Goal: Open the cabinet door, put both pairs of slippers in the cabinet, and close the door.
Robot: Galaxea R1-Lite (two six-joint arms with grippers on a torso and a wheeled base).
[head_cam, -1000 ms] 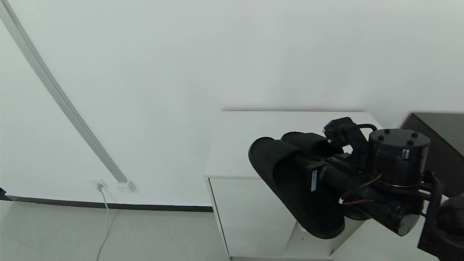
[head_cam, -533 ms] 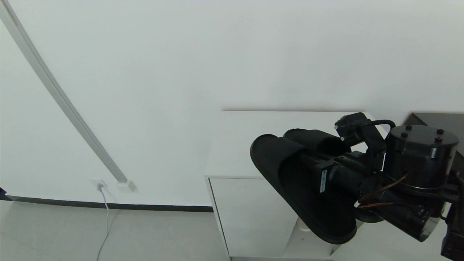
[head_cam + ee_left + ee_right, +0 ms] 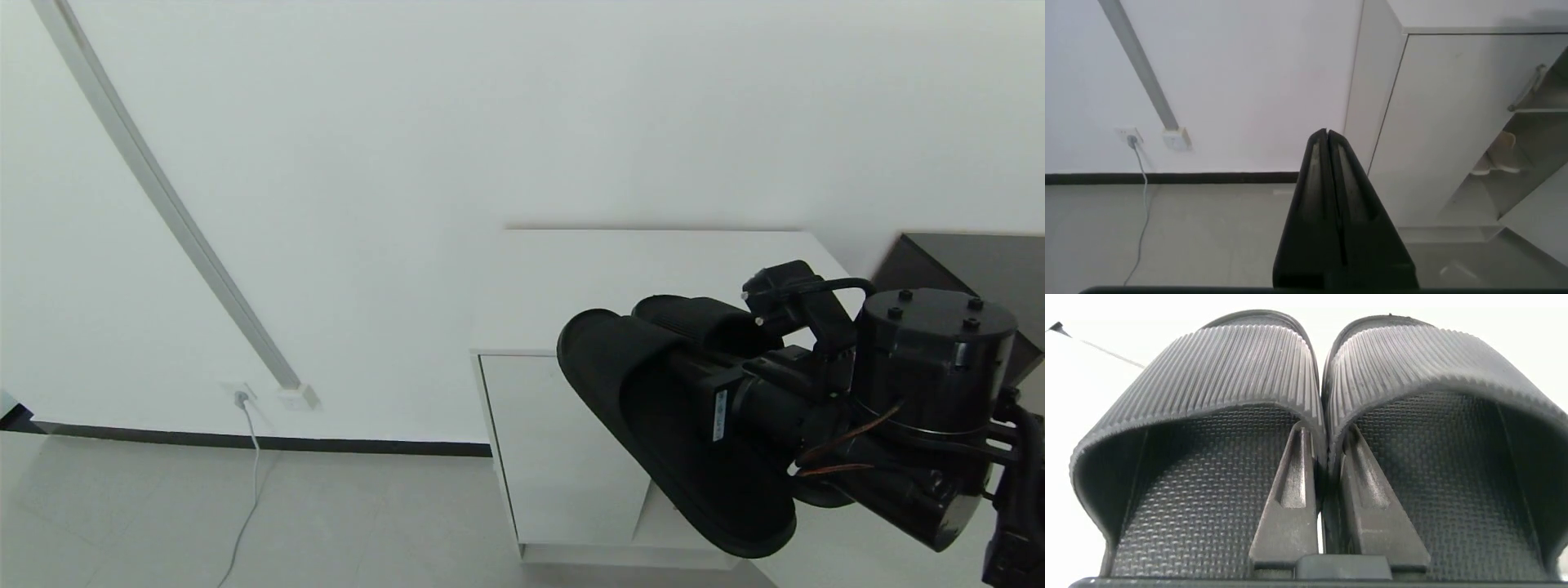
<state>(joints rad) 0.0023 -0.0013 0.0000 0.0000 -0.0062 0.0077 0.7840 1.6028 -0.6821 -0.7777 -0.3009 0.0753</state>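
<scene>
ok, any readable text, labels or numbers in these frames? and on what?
Nothing legible.
White sticker on the right gripper, head view: there is print, but it is too small to read.
Black slippers: ribbed and textured surfaces, no text seen.
Cabinet: plain white, no text seen.

Before cabinet [image 3: 571,286]: slippers [image 3: 645,392]; left of cabinet, low on wall [image 3: 490,122]: socket [image 3: 240,398].
</scene>
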